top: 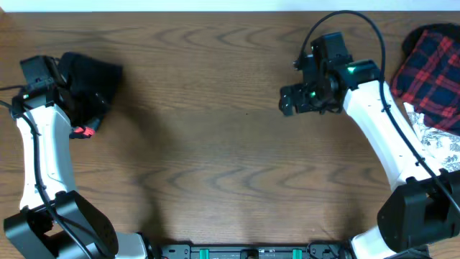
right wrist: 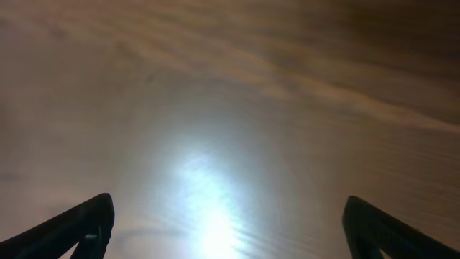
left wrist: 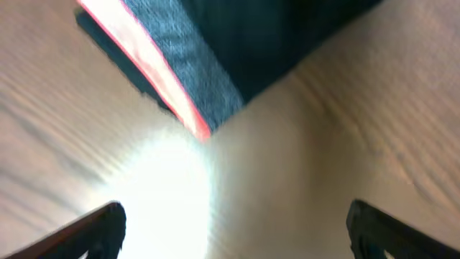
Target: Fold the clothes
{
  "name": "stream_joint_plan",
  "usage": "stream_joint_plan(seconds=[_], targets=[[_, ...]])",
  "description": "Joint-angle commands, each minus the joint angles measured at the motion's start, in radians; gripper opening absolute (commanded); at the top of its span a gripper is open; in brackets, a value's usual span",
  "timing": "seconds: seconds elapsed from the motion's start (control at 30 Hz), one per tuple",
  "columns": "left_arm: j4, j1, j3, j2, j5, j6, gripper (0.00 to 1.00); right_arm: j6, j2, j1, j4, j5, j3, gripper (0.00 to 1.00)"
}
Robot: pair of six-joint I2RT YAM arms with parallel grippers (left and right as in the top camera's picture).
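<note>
Trousers (top: 92, 79): 1 pair, folded | plaid garment (top: 431, 65): 1 | floral cloth (top: 442, 147): 1 | left jaws spread | right jaws spread

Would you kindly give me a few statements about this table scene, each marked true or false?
1. The black trousers lie folded at the left end of the table. True.
2. The left tool is shut on the trousers. False: it is open and holds nothing.
3. The right tool is open over bare table. True.
4. The plaid garment lies mid-table. False: it is at the right edge, beside the white floral cloth.
</note>
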Motion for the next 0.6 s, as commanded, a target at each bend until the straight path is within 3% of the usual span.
stream_joint_plan(seconds=[0.0,0.23,0.33,0.47,0.57], targets=[[-0.047,0.001,-0.001,0.004,0.037,-0.017,0.98,0.069,-0.008,-0.055,0.020,0.096,0.010,0.99],[-0.158,0.001,-0.001,0.002,0.049,-0.012,0.98,0.076,-0.009,-0.166,-0.043,0.095,0.010,0.99],[-0.172,-0.003,-0.007,-0.016,0.139,0.058,0.98,0.109,-0.023,-0.211,-0.093,0.100,0.009,0.99],[-0.144,-0.022,-0.048,-0.144,0.246,0.151,0.98,0.109,-0.129,-0.245,-0.082,0.119,-0.024,0.99],[-0.107,-0.056,-0.090,-0.257,0.249,0.175,0.98,0.105,-0.245,-0.245,-0.032,0.133,-0.087,0.99]])
